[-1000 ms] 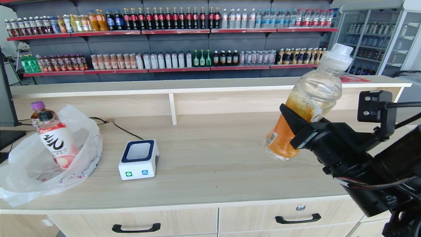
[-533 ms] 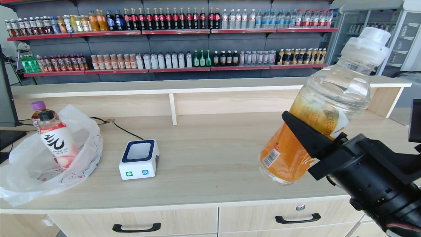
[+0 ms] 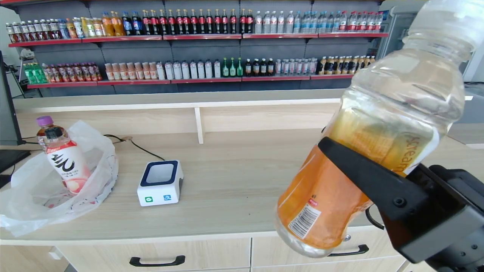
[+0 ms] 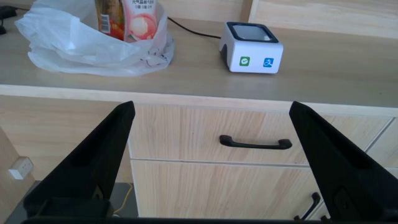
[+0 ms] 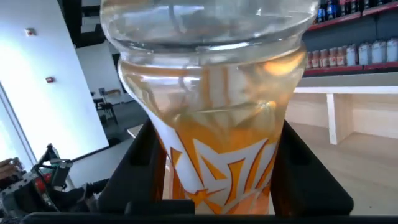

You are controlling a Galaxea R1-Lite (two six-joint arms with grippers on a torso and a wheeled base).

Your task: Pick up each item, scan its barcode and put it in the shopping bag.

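I see the counter (image 3: 242, 177) with the shopping bag (image 3: 26, 204) at its left end. My right end effector (image 5: 217, 171) pinches the tilted orange bottle (image 3: 325, 196) above the counter's right front edge. My left end effector (image 4: 208, 118) is spread before the drawers (image 4: 186, 143). The scanner (image 3: 160, 183) sits near the bag, and a pink-label bottle (image 3: 66, 162) stands inside the bag.

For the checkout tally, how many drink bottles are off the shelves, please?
3: orange drink bottle in the right gripper; purple-capped bottle and pink-label bottle in the shopping bag, which might hide more.
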